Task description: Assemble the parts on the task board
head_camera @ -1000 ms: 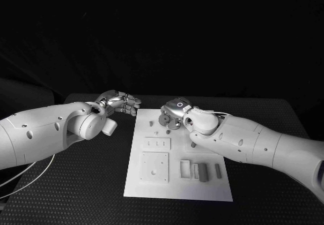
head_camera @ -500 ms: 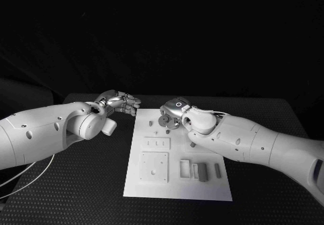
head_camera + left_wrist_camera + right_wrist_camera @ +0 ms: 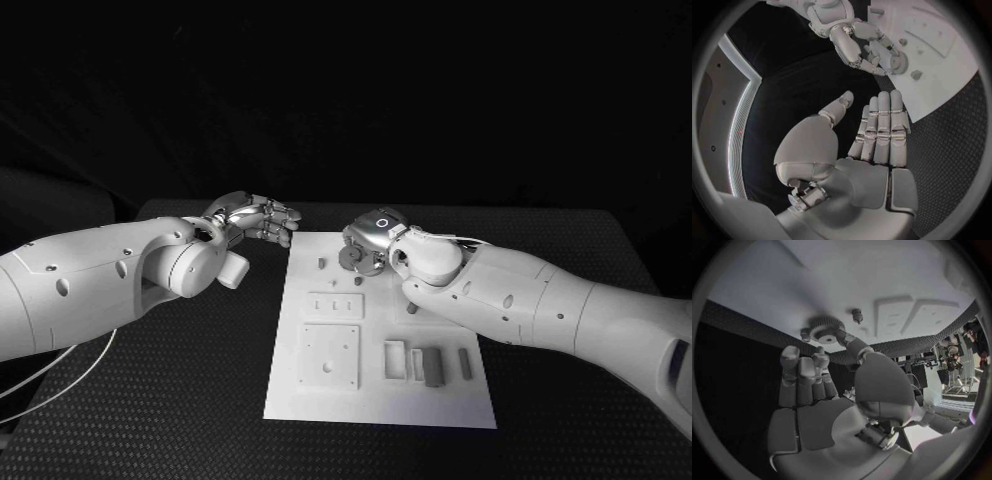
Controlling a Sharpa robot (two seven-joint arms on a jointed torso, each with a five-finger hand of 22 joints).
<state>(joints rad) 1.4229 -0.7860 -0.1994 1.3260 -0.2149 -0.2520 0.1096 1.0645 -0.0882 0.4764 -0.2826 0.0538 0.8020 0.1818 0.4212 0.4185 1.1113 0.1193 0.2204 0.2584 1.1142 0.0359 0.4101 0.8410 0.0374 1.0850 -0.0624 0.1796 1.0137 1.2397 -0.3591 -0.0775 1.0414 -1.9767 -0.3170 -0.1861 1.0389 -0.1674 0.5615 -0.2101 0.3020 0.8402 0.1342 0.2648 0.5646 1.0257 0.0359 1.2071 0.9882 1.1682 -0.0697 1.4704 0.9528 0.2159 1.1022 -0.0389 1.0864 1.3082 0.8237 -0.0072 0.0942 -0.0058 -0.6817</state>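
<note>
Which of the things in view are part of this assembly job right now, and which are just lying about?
In the job:
task board
gear at the right hand
small pegs beside it
loose bars on the board's near end

Idle:
left hand, open, off the board
black table

The right robot hand (image 3: 372, 243) sits about as high over the far end of the task board (image 3: 378, 402) as a second ago, its wrist turned slightly, fingers at the gear (image 3: 827, 332); since half a second ago it barely moves.
</note>
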